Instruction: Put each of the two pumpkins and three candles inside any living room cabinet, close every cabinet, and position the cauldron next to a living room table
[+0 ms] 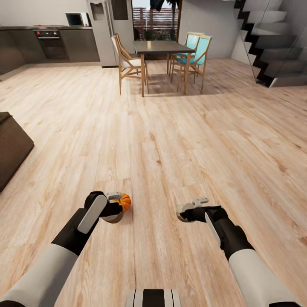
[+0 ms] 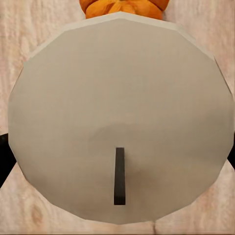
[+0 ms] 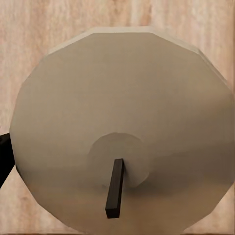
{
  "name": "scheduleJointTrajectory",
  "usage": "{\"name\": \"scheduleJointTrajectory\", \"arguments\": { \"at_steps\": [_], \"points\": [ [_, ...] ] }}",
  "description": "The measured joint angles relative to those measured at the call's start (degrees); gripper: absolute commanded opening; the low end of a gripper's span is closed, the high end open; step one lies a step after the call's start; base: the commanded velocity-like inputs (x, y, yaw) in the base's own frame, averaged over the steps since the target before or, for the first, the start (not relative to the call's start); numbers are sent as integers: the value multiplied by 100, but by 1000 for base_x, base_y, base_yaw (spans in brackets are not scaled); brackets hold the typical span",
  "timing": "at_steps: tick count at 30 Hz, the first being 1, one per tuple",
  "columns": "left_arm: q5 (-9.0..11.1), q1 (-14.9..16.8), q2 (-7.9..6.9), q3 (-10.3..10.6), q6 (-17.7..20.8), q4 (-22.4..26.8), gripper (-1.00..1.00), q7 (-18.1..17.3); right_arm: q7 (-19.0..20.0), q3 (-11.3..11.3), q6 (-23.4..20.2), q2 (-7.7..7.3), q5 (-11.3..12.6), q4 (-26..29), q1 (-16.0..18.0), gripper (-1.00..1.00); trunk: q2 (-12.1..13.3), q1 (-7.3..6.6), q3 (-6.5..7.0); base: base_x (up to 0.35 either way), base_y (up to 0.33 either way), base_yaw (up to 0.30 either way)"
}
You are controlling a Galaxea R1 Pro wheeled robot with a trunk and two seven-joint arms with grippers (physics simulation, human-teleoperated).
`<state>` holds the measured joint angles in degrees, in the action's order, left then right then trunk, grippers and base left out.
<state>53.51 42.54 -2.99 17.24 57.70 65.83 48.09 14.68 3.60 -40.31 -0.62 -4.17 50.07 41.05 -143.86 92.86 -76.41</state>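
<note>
Though half-hidden, candle (image 1: 125, 201) (left tool (image 1: 116, 199))

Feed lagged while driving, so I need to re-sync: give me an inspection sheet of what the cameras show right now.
Surface: bare wood floor ahead; the robot is in open floor.
Job's things: one pumpkin on the floor, just beyond the left gripper; its orange top also peeks past the grey candle in the left wrist view.
Clutter: nothing seen.
Grippers: left holds a candle; right gripper carries a candle, jaw state unclear.
Cables: nothing seen.
Surroundings: dining table with wooden chairs ahead, kitchen units and fridge behind it, staircase at right, dark furniture edge at left.
</note>
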Motion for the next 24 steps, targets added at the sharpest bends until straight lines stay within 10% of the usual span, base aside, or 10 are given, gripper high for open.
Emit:
{"name": "scheduleJointTrajectory", "arguments": {
  "at_steps": [24],
  "points": [
    [8, 0, -35, -133, -15, -321, -100, -9, -40, -11, 35, 4, 5, -330, 0, -100, 32, -62, 532, 0, 0, 0]
  ]
}}
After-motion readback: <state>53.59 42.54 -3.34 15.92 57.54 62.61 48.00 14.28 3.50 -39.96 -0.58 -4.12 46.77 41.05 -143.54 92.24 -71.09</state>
